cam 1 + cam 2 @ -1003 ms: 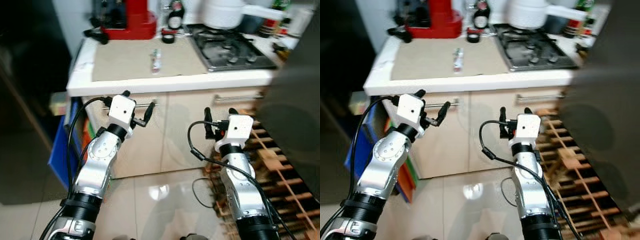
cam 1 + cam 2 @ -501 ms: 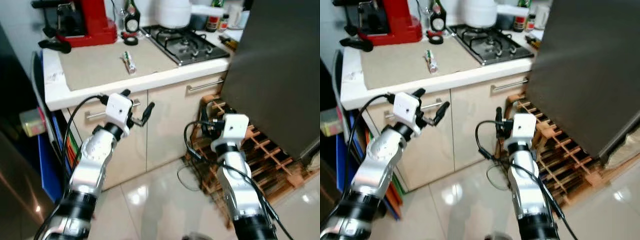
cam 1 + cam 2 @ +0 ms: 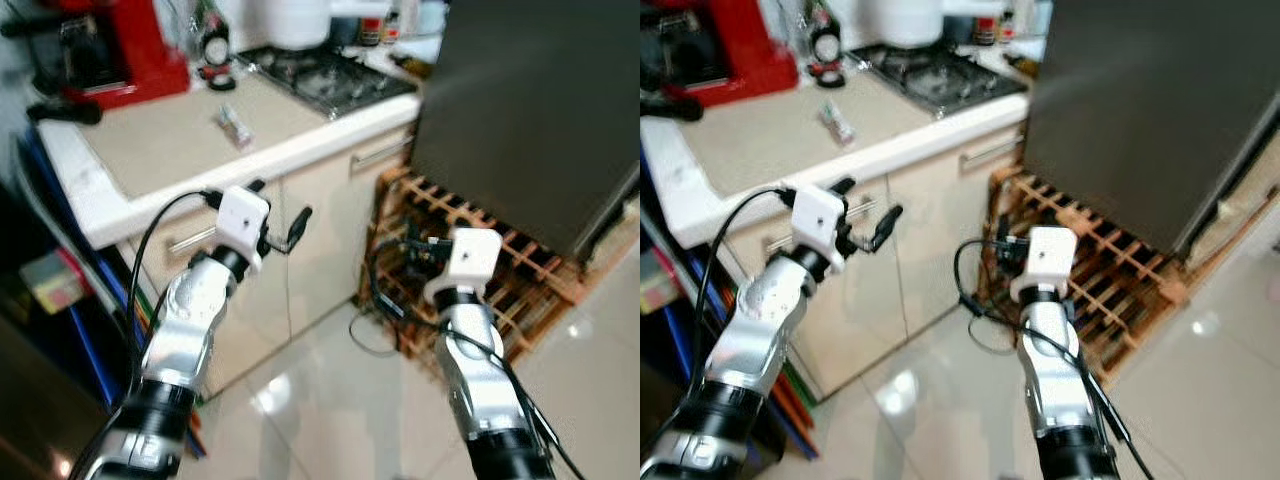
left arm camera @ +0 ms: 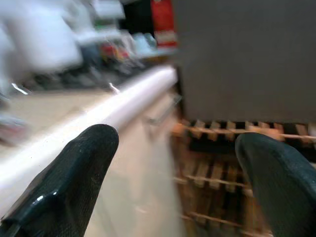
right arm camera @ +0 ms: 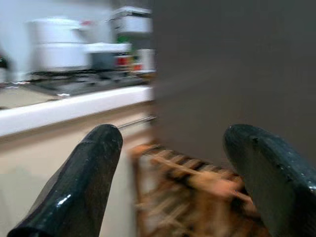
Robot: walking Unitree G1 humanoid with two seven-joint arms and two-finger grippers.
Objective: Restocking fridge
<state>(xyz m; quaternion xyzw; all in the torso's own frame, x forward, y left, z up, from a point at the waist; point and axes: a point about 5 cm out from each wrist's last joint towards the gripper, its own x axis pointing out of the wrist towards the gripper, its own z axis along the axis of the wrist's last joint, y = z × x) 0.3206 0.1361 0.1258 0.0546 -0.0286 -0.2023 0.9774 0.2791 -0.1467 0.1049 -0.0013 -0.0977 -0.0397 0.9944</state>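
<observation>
The left claw (image 3: 280, 213) is raised in front of the robot with its two black fingers spread apart and nothing between them; in the left wrist view the fingertips (image 4: 84, 163) stand wide apart with the desk edge and wooden rack showing in the gap. The right claw (image 5: 173, 173) is also lifted, and its fingers are likewise spread and hold nothing.

The fridge (image 3: 530, 110), a tall dark-fronted body, stands ahead of the right claw and off to its right side, well apart from both claws. Beneath and in front of the fridge, just beyond the right claw, lies a wooden lattice rack (image 3: 520, 280) on the glossy tiled floor (image 3: 330, 420).

Beyond the left claw runs the white-edged desk (image 3: 200, 170) over pale cabinet doors with bar handles (image 3: 380, 155). On the desk, farther from the left claw, lie a small wrapped packet (image 3: 232, 126), a red appliance (image 3: 110, 55), a gas hob (image 3: 325, 80) and a white pot (image 3: 290, 15). To the left claw's left, low beside the cabinet, blue items (image 3: 90, 350) lean upright. The views are blurred.
</observation>
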